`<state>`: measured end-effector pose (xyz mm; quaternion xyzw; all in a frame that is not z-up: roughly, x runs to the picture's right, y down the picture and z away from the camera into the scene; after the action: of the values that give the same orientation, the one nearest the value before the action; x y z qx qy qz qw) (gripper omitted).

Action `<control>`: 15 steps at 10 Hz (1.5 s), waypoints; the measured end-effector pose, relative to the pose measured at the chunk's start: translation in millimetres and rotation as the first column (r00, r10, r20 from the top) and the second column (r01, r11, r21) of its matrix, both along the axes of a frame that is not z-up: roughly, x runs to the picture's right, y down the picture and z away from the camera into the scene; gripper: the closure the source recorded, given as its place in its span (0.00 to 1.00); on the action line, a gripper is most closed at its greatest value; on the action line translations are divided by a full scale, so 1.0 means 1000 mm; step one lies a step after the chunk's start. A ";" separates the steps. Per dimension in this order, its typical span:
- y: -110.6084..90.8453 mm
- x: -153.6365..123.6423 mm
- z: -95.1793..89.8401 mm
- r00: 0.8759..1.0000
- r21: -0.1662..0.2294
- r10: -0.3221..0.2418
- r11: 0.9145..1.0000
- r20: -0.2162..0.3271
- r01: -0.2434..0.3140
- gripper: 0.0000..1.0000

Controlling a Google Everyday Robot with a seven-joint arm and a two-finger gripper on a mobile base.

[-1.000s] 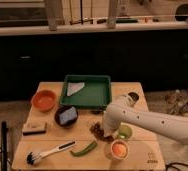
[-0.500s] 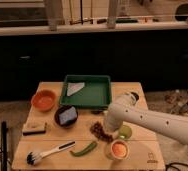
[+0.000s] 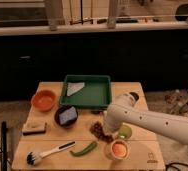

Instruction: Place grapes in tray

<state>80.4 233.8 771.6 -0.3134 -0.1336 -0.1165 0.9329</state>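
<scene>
The grapes point(image 3: 99, 130), a small dark reddish cluster, lie on the wooden table point(image 3: 47, 150) near its middle, in front of the tray. The tray point(image 3: 87, 92) is a shallow dark-green rectangle at the back of the table, with a pale sheet point(image 3: 75, 88) in its left part. My white arm comes in from the right, and its gripper point(image 3: 107, 134) is down at the right side of the grapes, touching or almost touching them. The arm's wrist hides the fingers.
An orange bowl point(image 3: 43, 99) stands at the back left and a dark bowl point(image 3: 66, 115) in front of the tray. A green pepper point(image 3: 84, 148), a brush point(image 3: 48, 153), a sponge block point(image 3: 34, 128), an orange cup point(image 3: 118, 149) and a green round thing point(image 3: 124, 132) lie near the front.
The arm has shifted slightly; the gripper stays low beside the grapes. The grapes and the other things have not moved.
</scene>
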 end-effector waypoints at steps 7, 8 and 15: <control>-0.003 0.000 0.004 0.994 -0.035 0.073 0.996 -0.080 -0.076 0.20; -0.004 0.000 0.005 0.993 -0.034 0.085 0.996 -0.087 -0.088 0.20; 0.003 -0.006 0.012 0.991 -0.027 0.100 0.994 -0.089 -0.103 0.20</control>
<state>74.7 237.2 783.9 -0.3257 -0.1100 -0.0530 0.9376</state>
